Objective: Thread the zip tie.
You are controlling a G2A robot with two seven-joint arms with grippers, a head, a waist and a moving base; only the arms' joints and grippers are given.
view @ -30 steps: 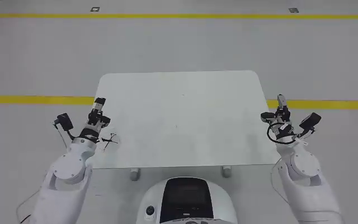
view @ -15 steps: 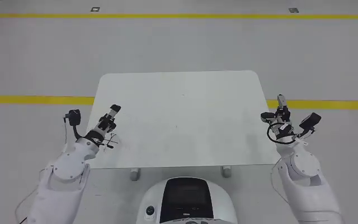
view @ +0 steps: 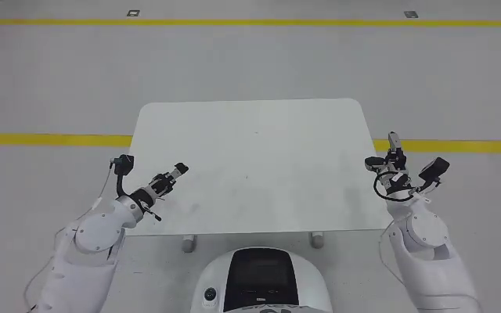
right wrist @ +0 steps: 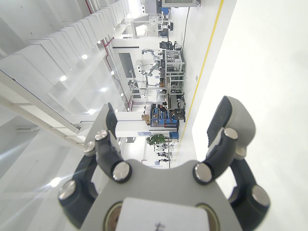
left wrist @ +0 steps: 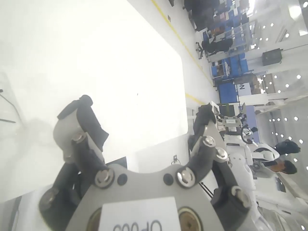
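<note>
A thin black zip tie (left wrist: 8, 121) lies on the white table (view: 250, 149) near its front left corner. In the top view my left wrist covers most of it. My left gripper (view: 179, 168) hovers just past the tie, pointing toward the table's middle. Its own view shows this gripper (left wrist: 144, 109) open with nothing between the fingers. My right gripper (view: 395, 149) sits off the table's right edge, and it (right wrist: 166, 109) is open and holds nothing.
The tabletop bears nothing else. A yellow floor line (view: 47, 139) runs behind the table on both sides. Grey floor surrounds the table.
My left gripper has swung from the table's left edge rightward over the front left corner, passing over the zip tie. The right arm has stayed still.
</note>
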